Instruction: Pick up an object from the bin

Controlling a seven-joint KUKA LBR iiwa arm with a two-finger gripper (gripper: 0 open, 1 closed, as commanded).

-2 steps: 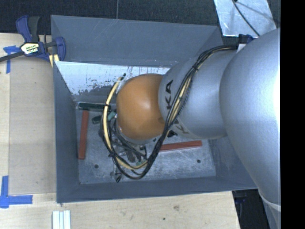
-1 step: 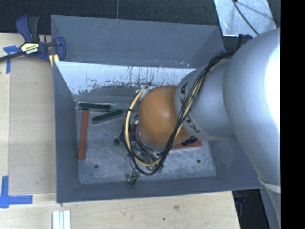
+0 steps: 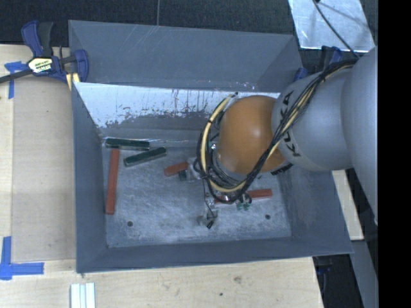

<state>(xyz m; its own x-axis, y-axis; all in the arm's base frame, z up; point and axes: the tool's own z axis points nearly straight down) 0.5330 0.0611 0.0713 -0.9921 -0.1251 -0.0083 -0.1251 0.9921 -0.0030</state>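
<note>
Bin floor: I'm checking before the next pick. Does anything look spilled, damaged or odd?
Nothing stands out. A long red stick, two dark green sticks and short red pieces lie loose on the floor, all inside the bin.

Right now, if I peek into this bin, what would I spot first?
First the big grey arm with its round orange cover, reaching in from the right; its gripper hangs low near the middle of the bin. Then the long red stick along the left side, with two dark green sticks by its top end.
</note>
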